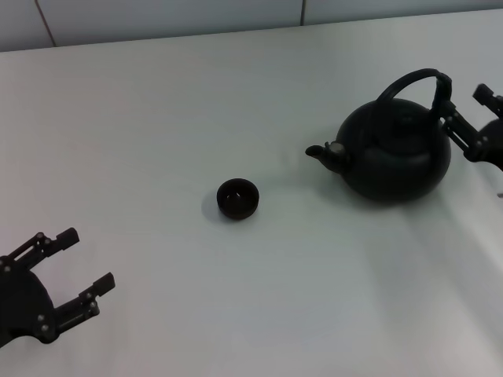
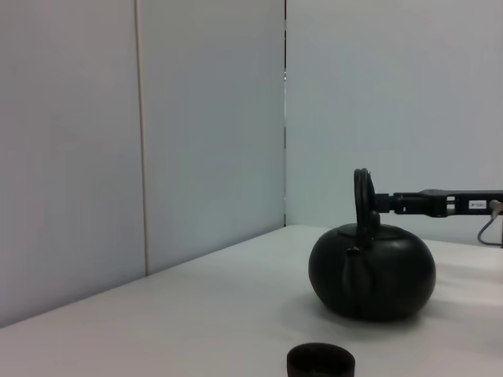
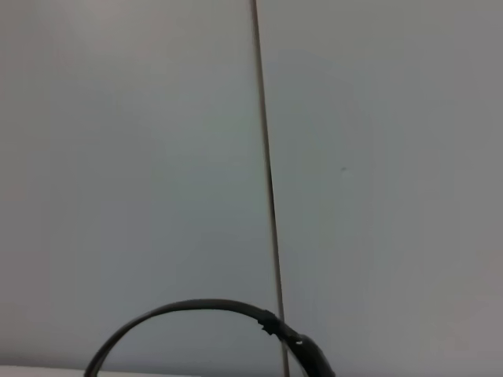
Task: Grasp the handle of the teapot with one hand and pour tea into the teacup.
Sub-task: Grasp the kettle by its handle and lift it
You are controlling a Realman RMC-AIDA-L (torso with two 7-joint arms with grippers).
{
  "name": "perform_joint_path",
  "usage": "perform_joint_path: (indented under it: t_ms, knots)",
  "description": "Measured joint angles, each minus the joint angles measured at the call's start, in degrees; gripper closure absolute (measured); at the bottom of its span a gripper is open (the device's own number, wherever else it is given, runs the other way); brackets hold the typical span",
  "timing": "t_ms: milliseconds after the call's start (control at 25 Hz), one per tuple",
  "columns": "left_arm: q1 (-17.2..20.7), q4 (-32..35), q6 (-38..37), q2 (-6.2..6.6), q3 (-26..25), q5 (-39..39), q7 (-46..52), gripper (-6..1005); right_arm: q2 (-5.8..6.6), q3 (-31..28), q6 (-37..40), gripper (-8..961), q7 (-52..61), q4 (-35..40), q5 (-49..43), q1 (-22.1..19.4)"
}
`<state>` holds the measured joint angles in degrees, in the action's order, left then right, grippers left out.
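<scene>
Black arched handle point(image 3: 196, 308) before a pale seamed wall point(image 3: 377, 157).

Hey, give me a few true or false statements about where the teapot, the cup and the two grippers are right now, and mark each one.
1. The teapot stands upright on the table. True.
2. The teacup sits to the right of the teapot in the head view. False: it sits to the teapot's left, on the side its spout points to.
3. The right gripper is at the handle, fingers open. True.
4. The left gripper holds the teacup. False: it is open, near the table's front, apart from the cup.
5. The teapot is tilted over the cup. False: it rests level, apart from it.
</scene>
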<state>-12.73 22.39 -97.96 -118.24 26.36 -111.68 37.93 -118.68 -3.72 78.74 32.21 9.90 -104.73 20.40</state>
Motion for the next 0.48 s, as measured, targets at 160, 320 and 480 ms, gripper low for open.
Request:
perform_joint_path:
  t_ms: [160,320,480]
  knots:
    - [-0.02,-0.06,-0.04,-0.04,0.00,0.29,-0.01,206,0.18,0.22,-2.54,297,1.38,1.01,-1.50,2.33]
    - [-0.41,-0.67,-0.09,-0.04,0.00,0.73,-0.03,206,0.18,0.58,-2.93,302,1.67,1.22,-1.68,2.82]
    - [-0.45,-0.79,-0.11,0.01,0.00,1.16,-0.05,206,0.06,0.62,-3.03,306,1.69,1.39,-1.68,2.81]
